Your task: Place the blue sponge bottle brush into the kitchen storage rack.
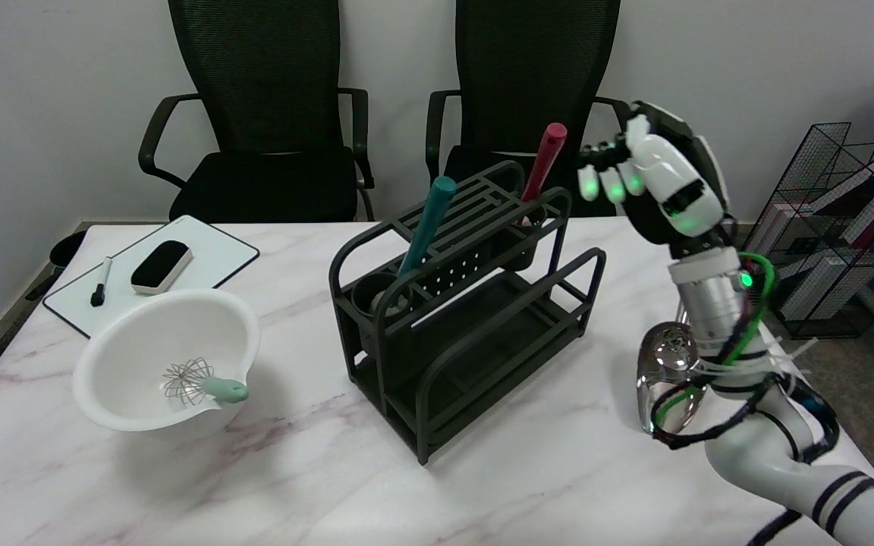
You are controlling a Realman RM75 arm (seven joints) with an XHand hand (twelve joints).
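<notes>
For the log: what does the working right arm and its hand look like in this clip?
The right arm is glossy white with black bands near its lower end and a silver-grey wrist cylinder. Green and black cables and white zip ties run along it. The right hand has white shells over black parts, with green lights glowing on its fingertips and wrist.

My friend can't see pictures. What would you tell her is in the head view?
A dark storage rack stands on a marble table, with a teal-handled tool and a red-handled tool upright in its cups. The robot's right hand is raised beside it, holding nothing. To the left, a white bowl holds a small whisk.
</notes>
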